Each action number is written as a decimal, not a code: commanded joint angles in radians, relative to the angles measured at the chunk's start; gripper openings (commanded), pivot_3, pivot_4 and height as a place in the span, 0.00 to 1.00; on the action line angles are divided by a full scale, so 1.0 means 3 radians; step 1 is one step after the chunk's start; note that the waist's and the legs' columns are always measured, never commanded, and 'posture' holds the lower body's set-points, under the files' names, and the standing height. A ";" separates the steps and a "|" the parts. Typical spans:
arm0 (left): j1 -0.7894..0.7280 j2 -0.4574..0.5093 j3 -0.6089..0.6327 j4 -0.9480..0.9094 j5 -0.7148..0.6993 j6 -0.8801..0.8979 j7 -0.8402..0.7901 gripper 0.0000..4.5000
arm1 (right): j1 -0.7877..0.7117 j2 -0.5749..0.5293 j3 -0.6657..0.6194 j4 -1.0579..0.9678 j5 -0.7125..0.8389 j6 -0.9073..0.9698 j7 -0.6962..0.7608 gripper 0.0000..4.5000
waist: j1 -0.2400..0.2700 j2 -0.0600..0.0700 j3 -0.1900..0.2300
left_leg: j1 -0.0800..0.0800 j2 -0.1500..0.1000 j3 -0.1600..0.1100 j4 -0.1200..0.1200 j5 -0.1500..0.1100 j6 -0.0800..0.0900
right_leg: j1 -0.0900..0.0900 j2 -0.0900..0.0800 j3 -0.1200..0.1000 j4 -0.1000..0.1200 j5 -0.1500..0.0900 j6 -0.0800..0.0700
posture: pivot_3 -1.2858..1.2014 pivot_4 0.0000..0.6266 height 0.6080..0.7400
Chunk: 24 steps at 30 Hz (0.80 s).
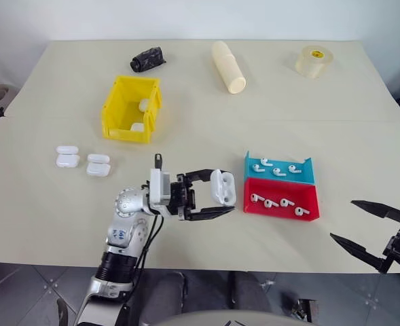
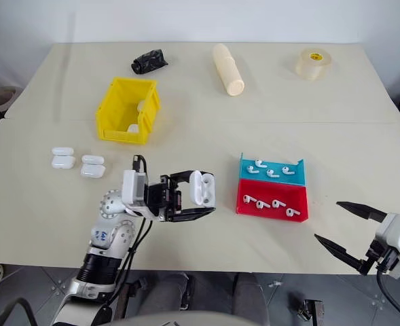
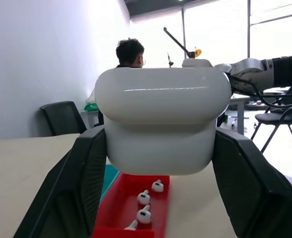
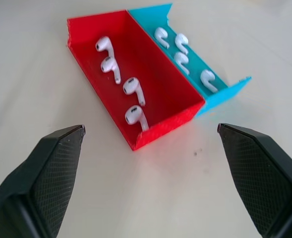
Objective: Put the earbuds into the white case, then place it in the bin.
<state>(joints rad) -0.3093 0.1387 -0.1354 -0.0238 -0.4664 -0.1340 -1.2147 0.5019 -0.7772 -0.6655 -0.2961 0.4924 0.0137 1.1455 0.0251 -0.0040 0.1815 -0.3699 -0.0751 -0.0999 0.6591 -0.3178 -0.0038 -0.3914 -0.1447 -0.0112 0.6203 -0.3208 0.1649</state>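
- Case (image 1: 223, 187): glossy white, rounded-rectangular, lid open; held above the table near its near edge, just left of the red tray (image 1: 281, 200). From overhead its long axis runs near to far.
- Left gripper (image 1: 216, 197): points right toward the trays; its two black fingers pinch the case between them, one finger on each side, as the left wrist view shows. The seam of the lid lies level across that view.
- Right gripper (image 2: 348, 234): at the near right, over the table; its black, textured, pointed fingers are spread wide and hold nothing. They point toward the trays.
- Red tray: shallow plastic, four earbuds (image 4: 120, 82) in a row inside, white with short stems.
- Teal tray (image 1: 279, 169): shallow plastic, touching the far side of the red tray; four more white earbuds.
- Bin (image 1: 131, 109): bright yellow, boxy, far left of the held case; white items lie inside.
- Two spare cases (image 1: 83, 160): white, open, on the table near-left of the bin.
- Table (image 1: 200, 136): matte cream surface.
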 commanded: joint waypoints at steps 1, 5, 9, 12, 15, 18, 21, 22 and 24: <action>0.0028 0.0063 -0.0067 -0.0102 -0.0010 -0.0032 -0.0016 0.62 | -0.0090 -0.0185 0.0025 -0.0303 0.0048 0.0339 -0.0153 1.00 | -0.0004 0.0001 0.0000 | 0.0000 0.0000 0.0000 0.0000 0.0000 0.0000 | 0.0000 0.0000 0.0000 0.0000 0.0000 0.0000 | 0.52 0.24 1.00; 0.0029 0.0176 -0.0099 -0.0089 0.0031 -0.0081 -0.0032 0.62 | -0.0422 -0.0621 0.0355 -0.0537 0.0019 0.0996 -0.0329 1.00 | -0.0011 0.0004 -0.0002 | 0.0001 0.0002 0.0001 0.0002 0.0000 0.0000 | -0.0002 0.0002 0.0004 0.0002 0.0000 0.0000 | 0.52 0.24 1.00; 0.0033 0.0236 -0.0130 -0.0068 0.0071 -0.0122 -0.0001 0.62 | -0.0969 -0.1103 0.0863 -0.0696 0.0088 0.1682 -0.0408 1.00 | 0.0009 0.0004 -0.0002 | -0.0005 0.0001 -0.0004 0.0007 -0.0001 0.0001 | -0.0002 0.0000 0.0001 0.0000 0.0000 0.0000 | 0.52 0.24 1.00; 0.0059 0.0259 -0.0149 -0.0094 0.0086 -0.0123 0.0038 0.62 | -0.1263 -0.1409 0.1257 -0.0810 0.0046 0.2064 -0.0399 1.00 | 0.0040 0.0002 -0.0001 | -0.0012 0.0000 -0.0012 0.0012 -0.0004 0.0004 | -0.0001 -0.0001 -0.0007 -0.0005 0.0000 0.0000 | 0.52 0.24 1.00; 0.0091 0.0276 -0.0162 -0.0149 0.0090 -0.0097 0.0093 0.62 | -0.1482 -0.1696 0.1641 -0.0910 -0.0108 0.2384 -0.0447 1.00 | 0.0056 0.0003 -0.0001 | -0.0015 -0.0002 -0.0010 0.0015 -0.0009 0.0009 | -0.0003 -0.0004 -0.0006 -0.0008 0.0001 0.0002 | 0.52 0.24 1.00; 0.0110 0.0289 -0.0170 -0.0177 0.0092 -0.0084 0.0134 0.62 | -0.1614 -0.1798 0.1848 -0.0926 -0.0239 0.2448 -0.0475 1.00 | 0.0066 0.0002 -0.0001 | -0.0017 -0.0002 -0.0008 0.0015 -0.0010 0.0010 | -0.0003 -0.0004 -0.0007 -0.0012 0.0002 0.0003 | 0.52 0.24 1.00; 0.0131 0.0298 -0.0172 -0.0181 0.0088 -0.0088 0.0154 0.62 | -0.1690 -0.1821 0.1982 -0.0891 -0.0381 0.2466 -0.0506 1.00 | 0.0072 0.0002 -0.0001 | -0.0017 -0.0002 -0.0006 0.0015 -0.0010 0.0010 | -0.0004 -0.0004 -0.0006 -0.0012 0.0002 0.0004 | 0.52 0.24 1.00; 0.0132 0.0298 -0.0177 -0.0182 0.0086 -0.0086 0.0160 0.62 | -0.1703 -0.1820 0.2000 -0.0880 -0.0405 0.2466 -0.0501 1.00 | 0.0072 0.0002 -0.0001 | -0.0017 -0.0002 -0.0006 0.0015 -0.0010 0.0010 | -0.0004 -0.0004 -0.0006 -0.0012 0.0002 0.0004 | 0.52 0.24 1.00; 0.0142 0.0302 -0.0190 -0.0190 0.0076 -0.0079 0.0162 0.62 | -0.1738 -0.1817 0.2061 -0.0839 -0.0484 0.2434 -0.0498 1.00 | 0.0072 0.0002 -0.0001 | -0.0017 -0.0002 -0.0006 0.0015 -0.0010 0.0010 | -0.0004 -0.0004 -0.0006 -0.0011 0.0002 0.0004 | 0.52 0.24 1.00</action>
<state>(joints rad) -0.2708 0.2284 -0.1845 -0.0331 -0.4395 -0.1525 -1.1753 -0.0040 -1.3082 -0.0449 -0.5464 0.3708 0.7479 0.9967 0.0467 -0.0035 0.1812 -0.3750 -0.0756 -0.1016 0.6637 -0.3208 -0.0008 -0.3927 -0.1459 -0.0130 0.6170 -0.3201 0.1661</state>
